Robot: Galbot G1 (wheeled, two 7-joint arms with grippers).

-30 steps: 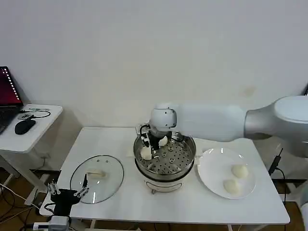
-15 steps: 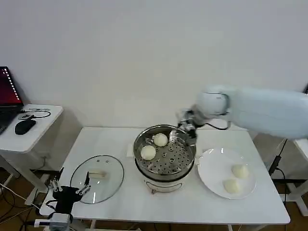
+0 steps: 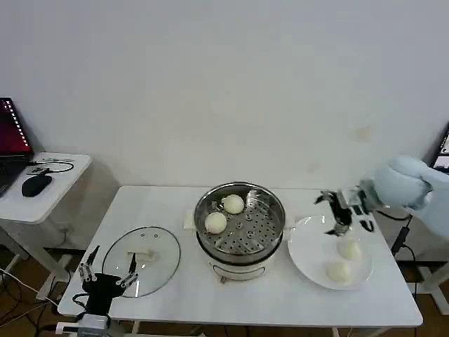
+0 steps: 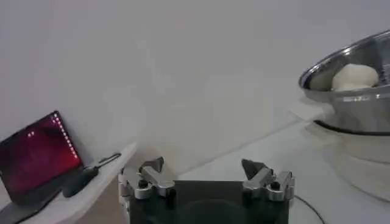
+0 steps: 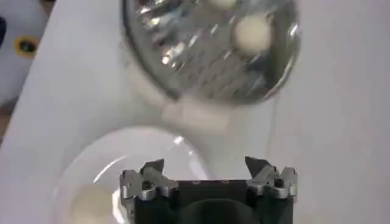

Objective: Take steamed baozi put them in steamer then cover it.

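Note:
The shiny steamer (image 3: 240,261) stands mid-table with two baozi (image 3: 233,203) (image 3: 215,222) on its perforated tray. Two more baozi (image 3: 349,248) (image 3: 338,272) lie on the white plate (image 3: 309,246) to its right. My right gripper (image 3: 344,210) hovers open and empty over the plate's far edge; from its wrist I see the gripper (image 5: 206,167), the plate (image 5: 122,152), one baozi (image 5: 91,204) on it and the steamer (image 5: 183,55). The glass cover (image 3: 158,253) lies flat at front left. My left gripper (image 3: 106,270) is open just in front of it, empty (image 4: 205,167).
A small side table (image 3: 63,182) at far left carries a laptop (image 3: 10,140) and a mouse (image 3: 35,184), also seen from the left wrist as laptop (image 4: 36,152) and mouse (image 4: 76,179). A dark cable (image 3: 401,239) hangs past the table's right edge.
My right gripper has left the steamer, where a second baozi now lies, and swung right to above the plate. The left gripper has barely shifted.

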